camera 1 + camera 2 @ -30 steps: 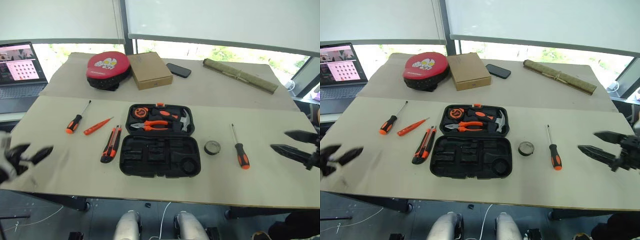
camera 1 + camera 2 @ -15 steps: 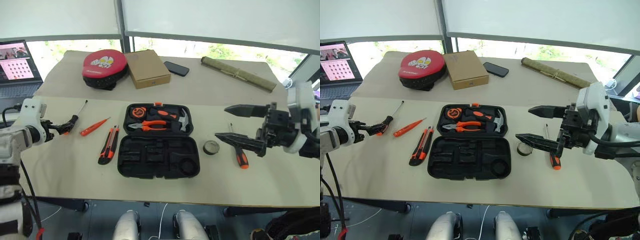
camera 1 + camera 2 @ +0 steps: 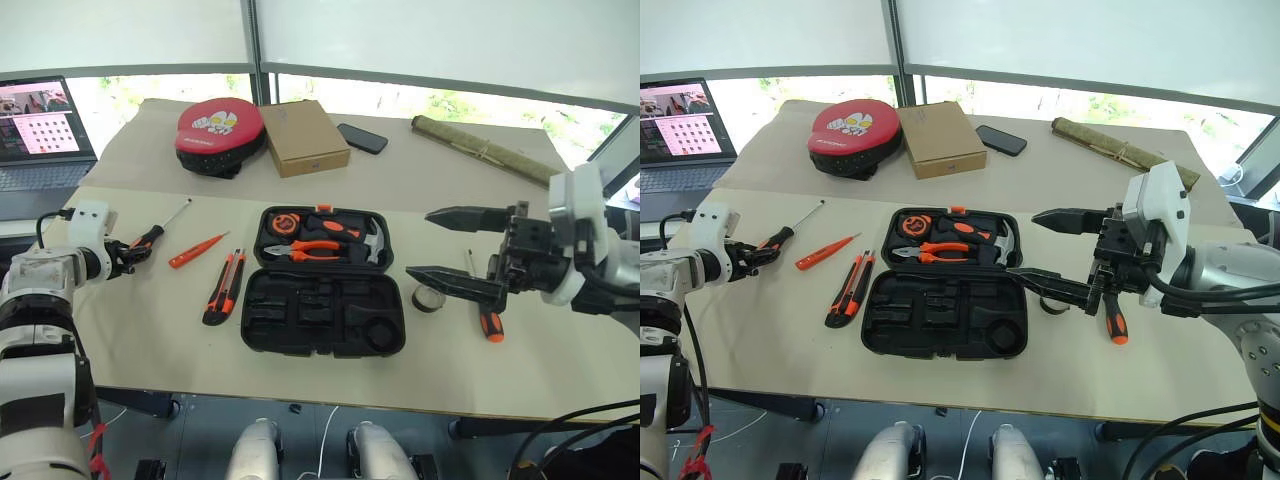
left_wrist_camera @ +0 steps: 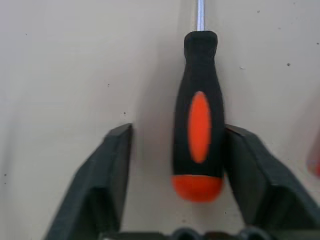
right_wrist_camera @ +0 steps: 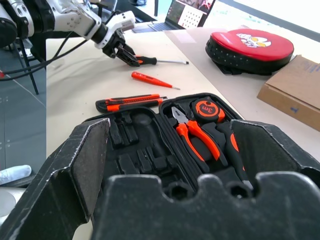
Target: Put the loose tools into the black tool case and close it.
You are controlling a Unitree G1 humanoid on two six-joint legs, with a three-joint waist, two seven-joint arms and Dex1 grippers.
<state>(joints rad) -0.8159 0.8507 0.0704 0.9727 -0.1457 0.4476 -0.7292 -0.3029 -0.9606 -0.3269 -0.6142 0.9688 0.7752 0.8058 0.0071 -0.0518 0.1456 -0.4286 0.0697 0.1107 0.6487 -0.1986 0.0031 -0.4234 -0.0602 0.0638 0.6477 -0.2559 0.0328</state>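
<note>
Left wrist view: end effector [image 4: 175,175] astride screwdriver [image 4: 198,125]

The tabletop [image 3: 150,330] is covered in matt beige paper. The tool case [image 3: 325,300] looks moulded of matt black plastic. A bright metal shaft and rubbery black-orange handle are shown on the screwdriver [image 4: 198,130]. The box [image 3: 303,138] is plain cardboard.

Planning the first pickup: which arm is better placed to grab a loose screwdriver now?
Left. The left gripper already straddles the screwdriver handle on the table, one finger touching it. The right gripper hovers open near the black tool case.
</note>
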